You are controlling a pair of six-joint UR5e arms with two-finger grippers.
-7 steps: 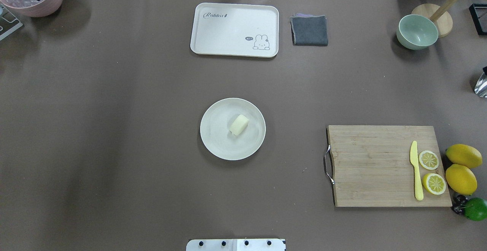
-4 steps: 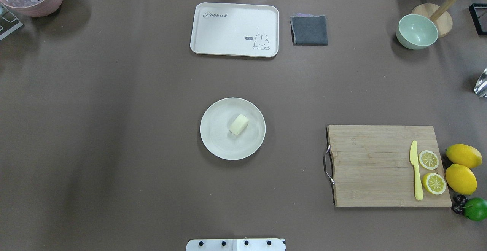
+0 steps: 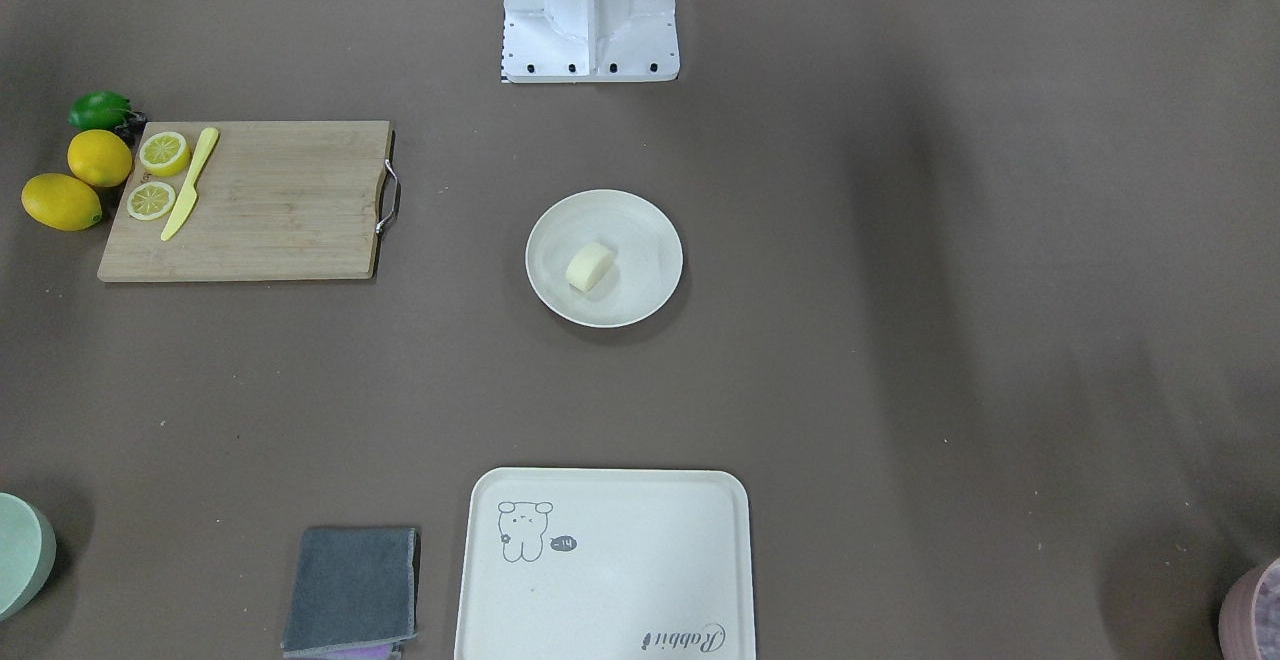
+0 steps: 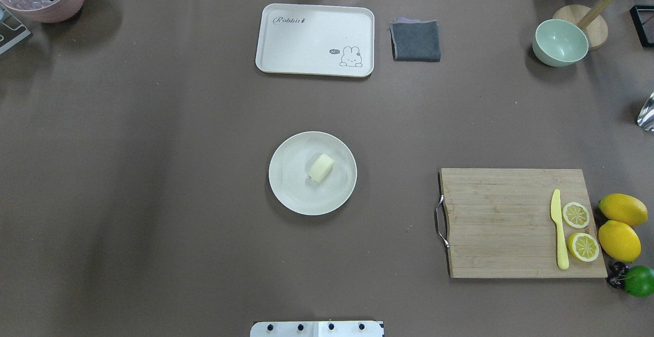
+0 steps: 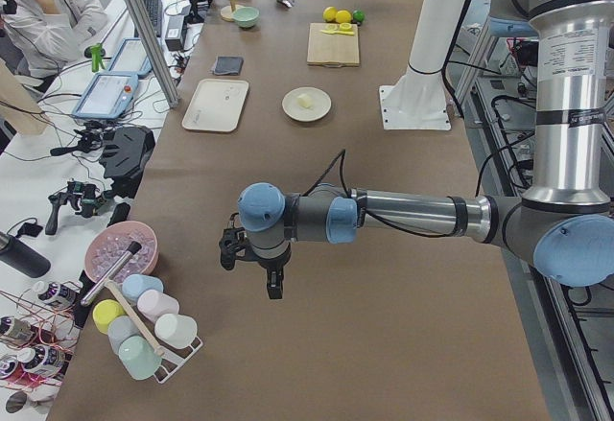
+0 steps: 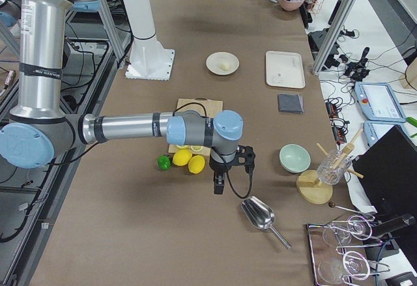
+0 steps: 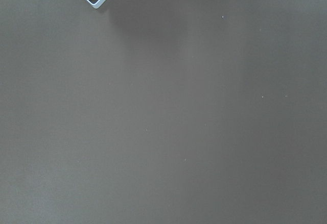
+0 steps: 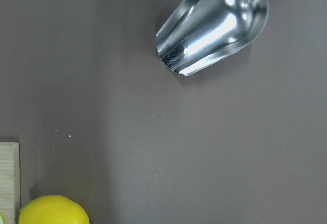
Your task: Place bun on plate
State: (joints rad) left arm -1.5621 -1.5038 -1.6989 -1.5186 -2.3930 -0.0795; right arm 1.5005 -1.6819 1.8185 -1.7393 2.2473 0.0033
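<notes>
The bun [image 4: 321,167] lies near the middle of the plate [image 4: 294,196] on the counter [image 4: 153,173], and only the end views show the left gripper [image 5: 273,284] and right gripper [image 6: 219,184], both well apart from it, the right near a metal scoop [image 6: 259,215], with no telling how open either is.

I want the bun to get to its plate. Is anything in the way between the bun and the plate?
Nothing visible is in the way. The bun already lies on the plate, resting near its middle, with nothing else on the plate beside it.
</notes>
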